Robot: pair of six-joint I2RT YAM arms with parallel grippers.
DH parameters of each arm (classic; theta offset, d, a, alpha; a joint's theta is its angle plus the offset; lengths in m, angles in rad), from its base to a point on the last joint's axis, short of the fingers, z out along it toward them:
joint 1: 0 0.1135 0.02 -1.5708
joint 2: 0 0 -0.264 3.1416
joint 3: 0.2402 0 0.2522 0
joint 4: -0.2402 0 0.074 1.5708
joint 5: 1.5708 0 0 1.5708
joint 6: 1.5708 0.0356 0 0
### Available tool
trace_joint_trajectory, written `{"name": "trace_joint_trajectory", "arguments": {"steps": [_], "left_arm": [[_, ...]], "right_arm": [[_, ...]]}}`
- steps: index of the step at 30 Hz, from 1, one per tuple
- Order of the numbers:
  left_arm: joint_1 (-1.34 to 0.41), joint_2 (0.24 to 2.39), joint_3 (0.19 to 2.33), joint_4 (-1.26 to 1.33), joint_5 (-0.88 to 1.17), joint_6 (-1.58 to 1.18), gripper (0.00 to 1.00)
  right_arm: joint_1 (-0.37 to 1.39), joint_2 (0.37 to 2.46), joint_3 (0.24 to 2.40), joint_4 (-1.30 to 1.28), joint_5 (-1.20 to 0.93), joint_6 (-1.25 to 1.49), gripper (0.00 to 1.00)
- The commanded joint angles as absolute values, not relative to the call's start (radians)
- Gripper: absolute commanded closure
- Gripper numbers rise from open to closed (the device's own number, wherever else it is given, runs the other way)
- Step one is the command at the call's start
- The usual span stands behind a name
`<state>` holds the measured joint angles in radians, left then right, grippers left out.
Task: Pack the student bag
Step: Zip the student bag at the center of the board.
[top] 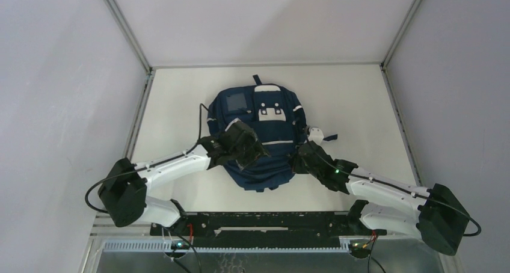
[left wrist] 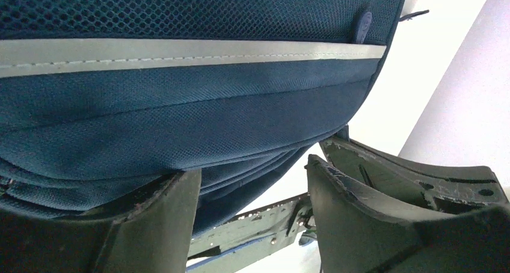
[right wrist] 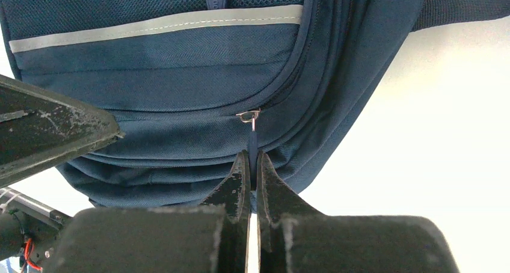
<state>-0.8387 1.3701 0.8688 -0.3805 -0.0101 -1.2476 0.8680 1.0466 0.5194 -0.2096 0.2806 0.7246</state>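
Note:
The student bag (top: pixel 264 107), navy with white patches and a grey window, lies flat in the middle of the table. My left gripper (top: pixel 251 156) hovers over its lower left part. In the left wrist view the left gripper (left wrist: pixel 252 195) is open, with nothing between the jaws and bag fabric (left wrist: pixel 180 122) resting against the left finger (left wrist: pixel 150 225). My right gripper (top: pixel 301 160) sits at the bag's lower right edge. Up close, the right gripper (right wrist: pixel 253 162) is shut on the dark blue zipper pull (right wrist: pixel 253 142), which hangs from a metal slider (right wrist: pixel 248 115).
A dark strap (top: pixel 317 132) sticks out at the bag's right side. A black cable (top: pixel 201 119) runs along its left side. The black mounting rail (top: pixel 258 222) crosses the near edge. Grey walls close in left and right.

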Motion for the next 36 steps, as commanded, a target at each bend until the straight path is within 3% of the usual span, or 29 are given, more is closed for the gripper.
{"name": "trace_joint_trajectory", "arguments": {"steps": [1,8,12,21,25,27,29,36], "left_arm": [[-0.833,1.4,0.931,-0.333,-0.118,-1.321,0.33],[-0.789,1.392,0.875,-0.285,-0.156,-1.421,0.51],[-0.765,1.37,0.848,-0.266,-0.17,-1.443,0.56],[-0.709,1.376,0.824,-0.243,-0.147,-1.458,0.49],[-0.707,1.387,0.813,-0.228,-0.127,-1.47,0.59],[-0.704,1.387,0.804,-0.213,-0.12,-1.466,0.75],[-0.702,1.387,0.796,-0.201,-0.103,-1.463,0.98],[-0.674,1.31,0.762,-0.187,-0.074,-1.365,1.0]], "right_arm": [[0.887,1.026,0.556,-0.215,0.319,0.737,1.0],[0.923,0.997,0.555,-0.242,0.349,0.738,1.0],[0.959,1.0,0.557,-0.236,0.352,0.743,1.0],[1.049,1.041,0.557,-0.211,0.366,0.778,1.0],[1.068,1.052,0.557,-0.206,0.374,0.796,1.0],[1.069,1.052,0.557,-0.21,0.378,0.798,1.0],[1.07,1.048,0.557,-0.217,0.384,0.797,1.0],[0.949,0.998,0.555,-0.318,0.407,0.74,1.0]]}}
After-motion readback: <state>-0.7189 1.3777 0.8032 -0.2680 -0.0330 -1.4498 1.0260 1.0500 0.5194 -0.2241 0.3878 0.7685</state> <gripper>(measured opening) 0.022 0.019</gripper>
